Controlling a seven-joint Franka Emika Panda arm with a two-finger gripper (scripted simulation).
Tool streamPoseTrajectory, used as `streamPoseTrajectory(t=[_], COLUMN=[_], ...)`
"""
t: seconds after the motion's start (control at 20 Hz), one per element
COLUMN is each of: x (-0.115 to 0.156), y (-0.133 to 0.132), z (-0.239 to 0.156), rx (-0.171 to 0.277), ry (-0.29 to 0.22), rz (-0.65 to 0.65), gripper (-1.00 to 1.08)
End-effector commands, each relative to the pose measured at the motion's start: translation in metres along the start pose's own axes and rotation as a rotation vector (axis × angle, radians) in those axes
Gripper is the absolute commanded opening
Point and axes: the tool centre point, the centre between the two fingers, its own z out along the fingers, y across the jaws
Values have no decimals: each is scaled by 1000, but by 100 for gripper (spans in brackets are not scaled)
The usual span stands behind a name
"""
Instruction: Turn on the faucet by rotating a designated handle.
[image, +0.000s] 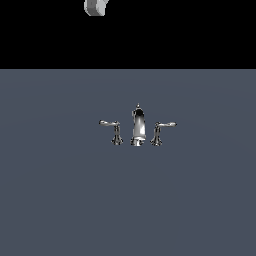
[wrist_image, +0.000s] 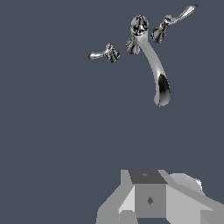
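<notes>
Overhead, end effector (wrist_image: 151, 199) well apart from faucet (image: 138, 127), handle (image: 111, 128) untouched.

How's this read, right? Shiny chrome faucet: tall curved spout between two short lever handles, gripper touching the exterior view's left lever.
Not touching. The grey gripper is well away from the thin curved chrome lever at the exterior view's left; the wrist view shows blue-grey surface between them. The rest holds.
</notes>
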Motion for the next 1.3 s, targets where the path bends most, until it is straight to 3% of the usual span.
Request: streamPoseTrajectory(t=[0.0, 0.65, 1.25], x=[17, 105, 180], y=[-11, -52, -72], z=[11, 85, 164], rx=[18, 48, 32], ry=[-12, -27, 54], rz=[76, 490, 866], gripper=[-100, -100, -100])
